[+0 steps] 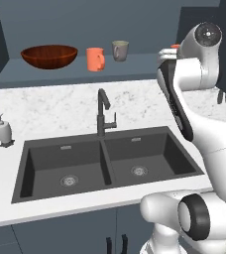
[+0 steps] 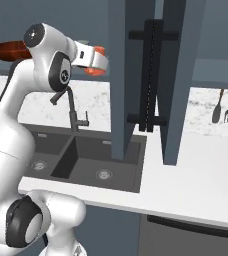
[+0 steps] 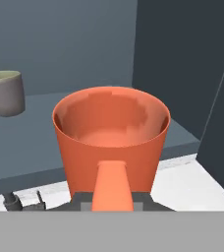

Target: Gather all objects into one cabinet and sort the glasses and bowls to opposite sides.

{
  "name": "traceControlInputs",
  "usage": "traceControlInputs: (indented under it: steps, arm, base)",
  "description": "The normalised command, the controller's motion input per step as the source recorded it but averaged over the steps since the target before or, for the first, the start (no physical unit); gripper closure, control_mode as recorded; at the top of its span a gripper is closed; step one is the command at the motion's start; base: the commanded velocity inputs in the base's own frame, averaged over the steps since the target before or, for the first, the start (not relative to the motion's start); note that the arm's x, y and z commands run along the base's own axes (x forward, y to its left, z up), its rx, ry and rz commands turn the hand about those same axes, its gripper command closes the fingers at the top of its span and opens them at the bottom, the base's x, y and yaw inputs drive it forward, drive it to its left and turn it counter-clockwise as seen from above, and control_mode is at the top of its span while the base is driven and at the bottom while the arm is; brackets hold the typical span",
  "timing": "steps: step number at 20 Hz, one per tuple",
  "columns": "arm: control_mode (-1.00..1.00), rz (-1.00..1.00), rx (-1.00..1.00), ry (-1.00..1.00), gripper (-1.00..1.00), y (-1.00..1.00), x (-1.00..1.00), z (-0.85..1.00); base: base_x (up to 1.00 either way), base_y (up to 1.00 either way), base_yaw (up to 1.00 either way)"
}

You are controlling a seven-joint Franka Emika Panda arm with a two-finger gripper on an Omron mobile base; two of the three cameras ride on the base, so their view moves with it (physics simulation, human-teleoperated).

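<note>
The dark slate-blue cabinet shelf carried three containers in a row: a wide, shallow, glossy reddish-brown wooden bowl at the left, a bright orange handled mug near the middle, and a small grey-beige mug to its right. As far as visible, all three were empty. A second bright orange cup was held at its handle by the hand, whose jaws were closed on that handle. In the hand view the cup stood upright, its interior empty, its wall tapering toward the base. It was positioned above the shelf's right end, right of the grey-beige mug. Below, the double dark grey sink in the white marble table held nothing.
</note>
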Motion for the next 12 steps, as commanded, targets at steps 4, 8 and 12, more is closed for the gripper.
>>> traceControlInputs:
  steps: [4, 8, 12]
  arm:
    - [-1.00, -0.01, 0.00, 0.05, 1.00, 0.00, 0.47, 0.00]
    - [-1.00, -0.01, 0.00, 0.09, 1.00, -0.01, 0.54, 0.00]
    - [-1.00, 0.00, 0.00, 0.07, 1.00, -0.05, 0.60, 0.00]
  base:
    - [0.00, 0.00, 0.00]
    - [0.00, 0.00, 0.00]
    - [0.00, 0.00, 0.00]
